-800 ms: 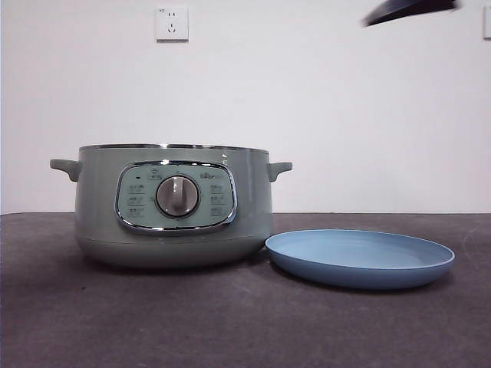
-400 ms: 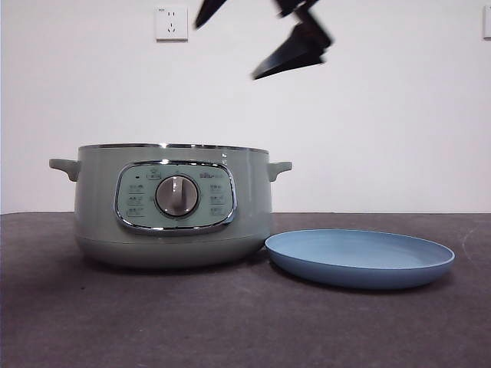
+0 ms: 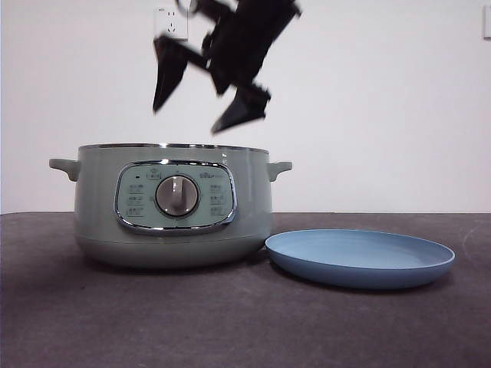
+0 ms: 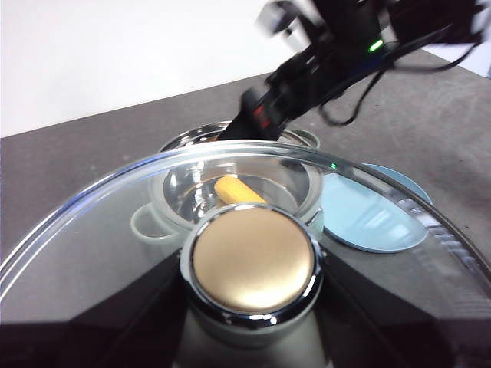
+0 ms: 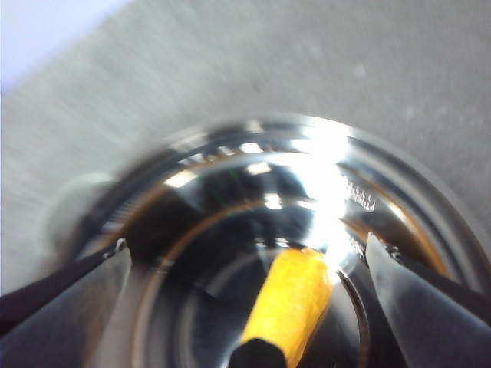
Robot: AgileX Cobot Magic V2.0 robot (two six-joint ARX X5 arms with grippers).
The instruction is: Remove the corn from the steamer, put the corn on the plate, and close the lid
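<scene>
The sage-green steamer point(image 3: 173, 230) stands open at the left of the table. The yellow-orange corn point(image 5: 291, 299) lies inside its shiny pot and also shows in the left wrist view point(image 4: 238, 190). My right gripper point(image 3: 196, 111) is open and hangs just above the steamer's rim; in its own view point(image 5: 247, 245) the jaws stand either side of the corn, well apart from it. My left gripper point(image 4: 253, 268) is shut on the knob of the glass lid point(image 4: 100, 230), held up away from the steamer and out of the front view. The light-blue plate point(image 3: 360, 261) lies empty right of the steamer.
A dark grey cloth point(image 3: 230, 322) covers the table. A white wall with a socket point(image 3: 170, 19) stands behind. The right arm with its cables point(image 4: 307, 69) reaches over the steamer in the left wrist view.
My right gripper has come from the top right corner down and to the left, and now hangs open over the steamer. The steamer and plate have not moved.
</scene>
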